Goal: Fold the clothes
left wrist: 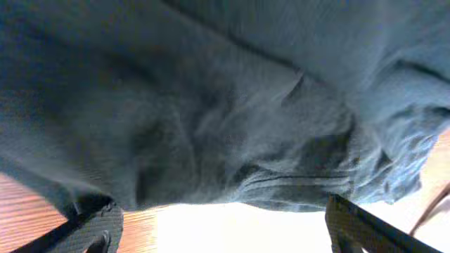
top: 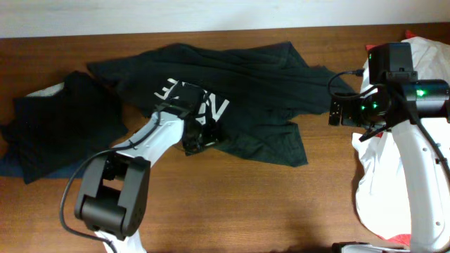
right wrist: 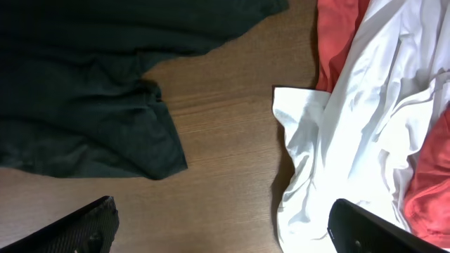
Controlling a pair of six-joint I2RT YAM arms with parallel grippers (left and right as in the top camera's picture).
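A dark green T-shirt [top: 239, 84] with white lettering lies spread and rumpled across the middle of the table. It fills the left wrist view [left wrist: 211, 105] and shows at the left of the right wrist view [right wrist: 77, 91]. My left gripper [top: 200, 137] is open, low over the shirt's front hem, with nothing between its fingers [left wrist: 221, 228]. My right gripper [top: 344, 112] is open and empty above bare wood [right wrist: 218, 225], between the green shirt's right edge and a white garment [right wrist: 344, 140].
A dark navy garment [top: 56, 123] lies folded at the left. White [top: 383, 183] and red [right wrist: 337, 35] clothes are heaped at the right edge of the table. Bare wood runs along the front.
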